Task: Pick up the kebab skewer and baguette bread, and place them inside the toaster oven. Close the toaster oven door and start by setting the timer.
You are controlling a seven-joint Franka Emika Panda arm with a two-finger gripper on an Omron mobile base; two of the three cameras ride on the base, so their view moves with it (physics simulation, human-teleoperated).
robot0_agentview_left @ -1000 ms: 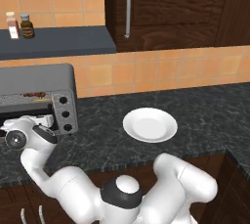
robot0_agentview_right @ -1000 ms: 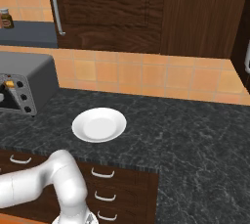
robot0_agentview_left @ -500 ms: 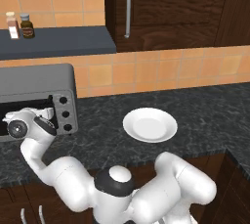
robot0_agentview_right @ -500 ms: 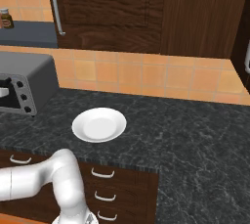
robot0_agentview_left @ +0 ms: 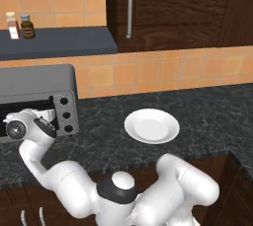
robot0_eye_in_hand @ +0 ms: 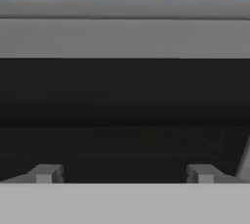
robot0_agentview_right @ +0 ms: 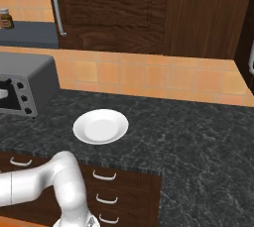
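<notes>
The toaster oven (robot0_agentview_left: 35, 86) is a grey box at the left end of the counter, with black knobs (robot0_agentview_left: 64, 116) down its right side; it also stands at the left edge in the right base view (robot0_agentview_right: 27, 80). My hand (robot0_agentview_left: 30, 126) is held right against its front. In the hand view my gripper (robot0_eye_in_hand: 124, 175) is open with nothing between its fingertips (robot0_eye_in_hand: 46, 174), facing a wide dark panel (robot0_eye_in_hand: 125, 96) under the oven's grey top. That panel is the toaster oven door, now shut. The kebab skewer and the baguette bread are hidden.
A bare white plate (robot0_agentview_left: 151, 125) lies on the dark speckled counter right of the oven. Two small bottles (robot0_agentview_left: 20, 25) stand on the dark shelf above the oven. Wooden cabinets hang behind, with drawers below the counter edge.
My hand has risen a little along the oven's front and the oven's dark door, now shut, covers the opening where reddish food showed a second ago. The jaws have stayed wide.
</notes>
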